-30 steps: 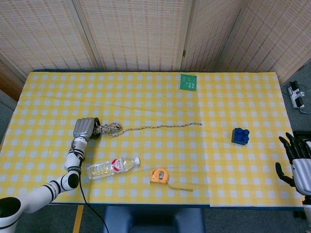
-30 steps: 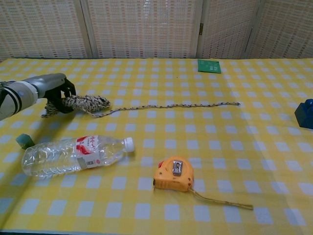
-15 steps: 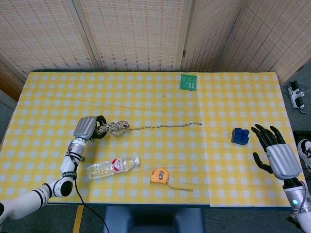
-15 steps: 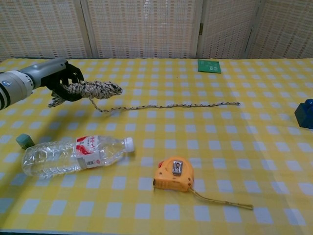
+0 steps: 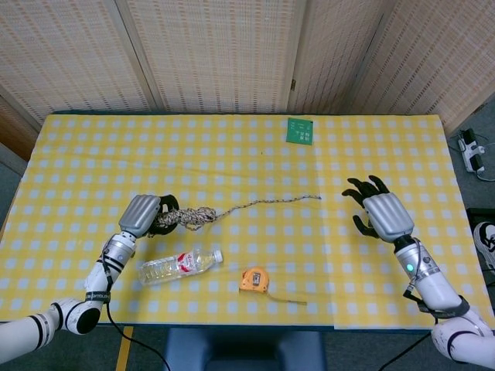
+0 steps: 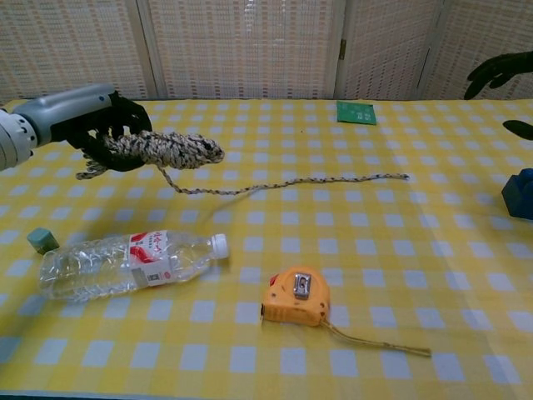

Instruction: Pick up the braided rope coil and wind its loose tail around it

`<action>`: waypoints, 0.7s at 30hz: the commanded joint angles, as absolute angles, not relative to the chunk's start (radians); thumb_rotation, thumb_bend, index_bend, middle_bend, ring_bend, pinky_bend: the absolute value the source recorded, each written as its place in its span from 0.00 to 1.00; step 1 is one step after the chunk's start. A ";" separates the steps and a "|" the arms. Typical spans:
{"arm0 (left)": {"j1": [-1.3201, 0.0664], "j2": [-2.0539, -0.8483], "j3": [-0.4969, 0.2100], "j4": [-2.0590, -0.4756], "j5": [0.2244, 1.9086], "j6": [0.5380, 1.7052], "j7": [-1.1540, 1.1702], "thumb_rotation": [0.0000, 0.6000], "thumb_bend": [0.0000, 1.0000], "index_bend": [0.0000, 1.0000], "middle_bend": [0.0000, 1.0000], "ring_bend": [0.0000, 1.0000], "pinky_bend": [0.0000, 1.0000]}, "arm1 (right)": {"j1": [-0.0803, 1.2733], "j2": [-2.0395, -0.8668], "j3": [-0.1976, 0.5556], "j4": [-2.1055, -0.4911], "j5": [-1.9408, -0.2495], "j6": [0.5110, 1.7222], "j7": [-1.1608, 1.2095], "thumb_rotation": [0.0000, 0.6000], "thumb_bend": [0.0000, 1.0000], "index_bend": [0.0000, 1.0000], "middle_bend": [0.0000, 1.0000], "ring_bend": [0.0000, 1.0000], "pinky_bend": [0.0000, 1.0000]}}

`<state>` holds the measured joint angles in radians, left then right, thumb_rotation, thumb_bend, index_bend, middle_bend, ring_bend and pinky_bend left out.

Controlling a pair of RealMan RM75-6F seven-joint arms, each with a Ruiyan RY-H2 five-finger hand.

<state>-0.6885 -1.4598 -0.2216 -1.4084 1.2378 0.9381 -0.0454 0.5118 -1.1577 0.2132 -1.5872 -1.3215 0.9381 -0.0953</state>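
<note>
Yellow-and-white checked cloth covers the tabletop [image 5: 232, 154].

Head view:
- Left hand [image 5: 143, 215], grey back with black fingers, in the left part of the table, about midway between front and back; fingers wrapped round one end of the rope coil [image 5: 189, 218].
- Rope coil, speckled cream and dark braid, sticking out to the right of that hand. Whether it touches the cloth cannot be told here.
- Loose tail [image 5: 267, 202], running from the coil rightward to the middle of the tabletop, its far end lying on the cloth.
- Right hand [image 5: 379, 212], toward the right edge, fingers spread apart, holding nothing.
- Plastic bottle [image 5: 179, 266], clear, red label, white cap, lying on its side near the front edge, just in front of the coil.
- Tape measure [image 5: 254, 280], orange, near the middle of the front edge, with a short cord lying to its right.
- Green card [image 5: 300, 131], flat, near the back edge.

Chest view:
- Left hand [image 6: 100, 125] clasps the rope coil [image 6: 171, 150], held clear above the cloth; the loose tail [image 6: 291, 181] sags to the tabletop and trails right.
- Right hand [image 6: 500, 71], only dark fingertips showing at the upper right.
- Plastic bottle [image 6: 125, 265] and tape measure [image 6: 296, 302], both near the front edge.
- Blue block [image 6: 520, 193], at the right edge.
- Small green cube [image 6: 38, 241], just left of the bottle's base.
- Green card [image 6: 356, 112], near the back edge.
</note>
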 commanded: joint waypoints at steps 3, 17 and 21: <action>-0.687 -1.451 -0.217 -1.434 1.221 0.931 -0.048 1.00 0.67 0.69 0.67 0.65 0.72 | 0.636 -1.267 0.254 -1.471 -1.197 0.818 -0.185 1.00 0.51 0.30 0.15 0.16 0.06; -0.687 -1.444 -0.216 -1.456 1.211 0.933 -0.070 1.00 0.67 0.69 0.67 0.65 0.72 | 0.840 -1.511 0.248 -1.215 -0.952 0.677 -0.363 1.00 0.51 0.37 0.15 0.15 0.06; -0.686 -1.442 -0.214 -1.455 1.209 0.935 -0.072 1.00 0.67 0.69 0.67 0.65 0.72 | 0.879 -1.560 0.242 -1.153 -0.891 0.652 -0.392 1.00 0.51 0.37 0.15 0.15 0.06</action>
<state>-0.6856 -1.4424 -0.2142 -1.4554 1.2088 0.9350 -0.0725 0.8623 -1.5421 0.2459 -1.1724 -0.9086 0.6655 -0.3765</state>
